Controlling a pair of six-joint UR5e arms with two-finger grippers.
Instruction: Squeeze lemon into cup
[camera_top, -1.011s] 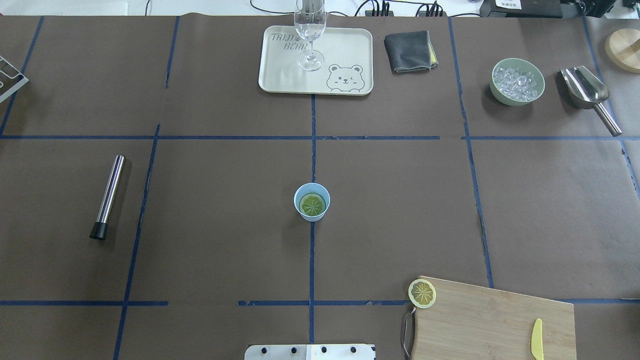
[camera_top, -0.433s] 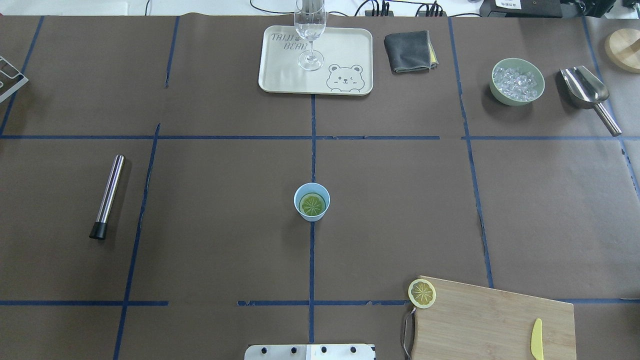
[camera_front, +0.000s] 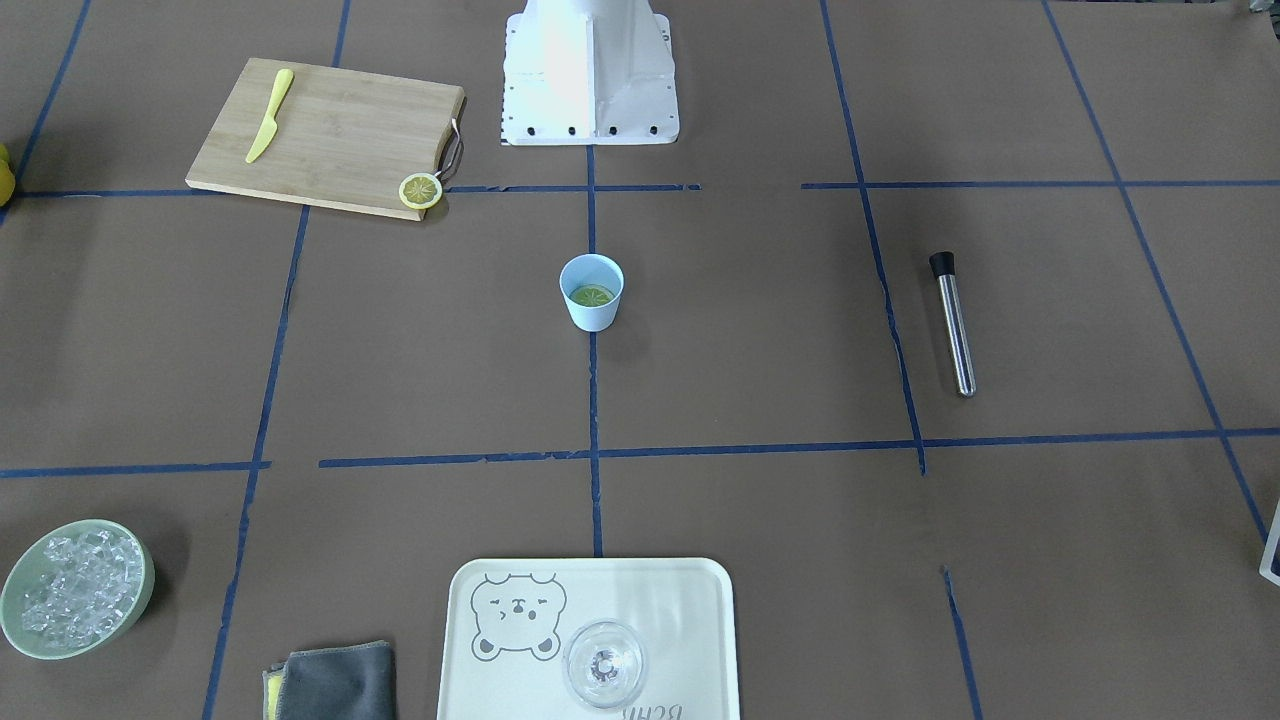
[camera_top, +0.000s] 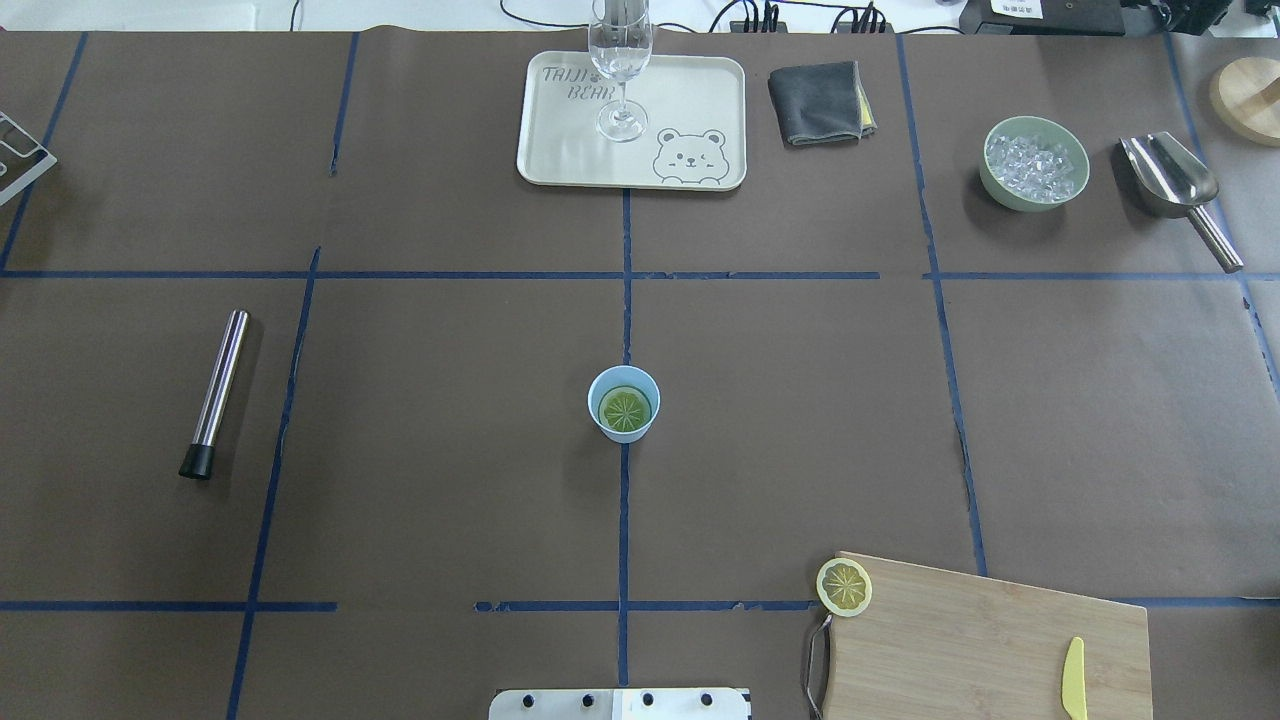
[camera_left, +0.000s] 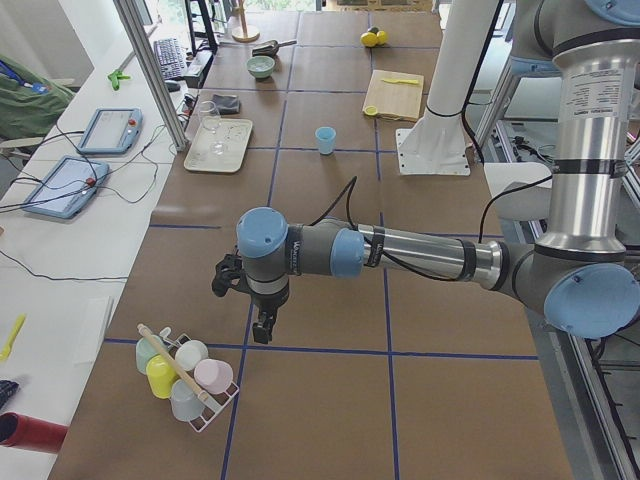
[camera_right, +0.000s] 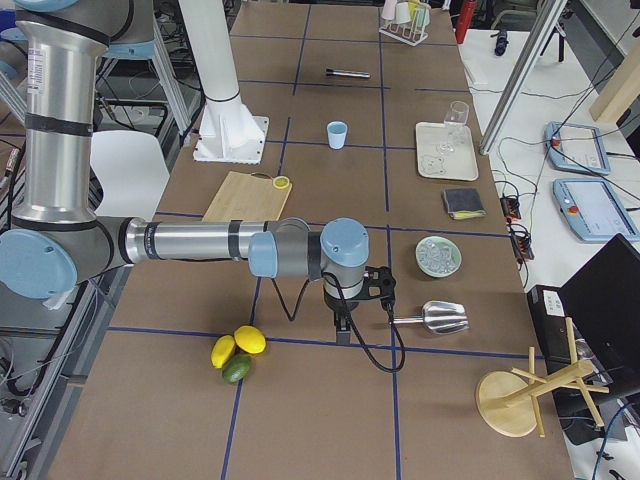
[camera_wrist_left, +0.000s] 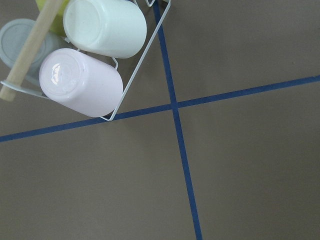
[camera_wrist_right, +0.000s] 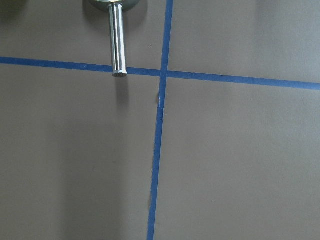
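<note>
Overhead exterior view, starting nearest the robot's base: a bamboo cutting board (camera_top: 980, 640) lies at near right, its near edge cut off by the frame. A yellow knife (camera_top: 1074, 678) on it is cropped too. The lemon (camera_top: 844, 587), a round slice with its cut face up, sits on the board's far-left corner and overhangs the edge.

At mid-desk the cup (camera_top: 624, 434) stands upright on a blue tape line, well apart from the lemon. A greenish citrus slice (camera_top: 625, 408) lies flat inside it. Well to its left lies a steel rod (camera_top: 215, 390) with a black cap.

Farthest are a bear-printed tray (camera_top: 560, 140) bearing a stemmed glass (camera_top: 621, 60) whose top the frame crops, a folded grey cloth (camera_top: 815, 102), a green bowl (camera_top: 1032, 206) of ice and a steel scoop (camera_top: 1170, 180).

Neither arm reaches into this view. The left end effector (camera_left: 260, 335) shows only from the side, pointing down beside a wire rack (camera_wrist_left: 136, 65) of cups. The right end effector (camera_right: 342, 335) hangs near the scoop's handle. Both are spread open, though both wrist cameras show no fingers.
</note>
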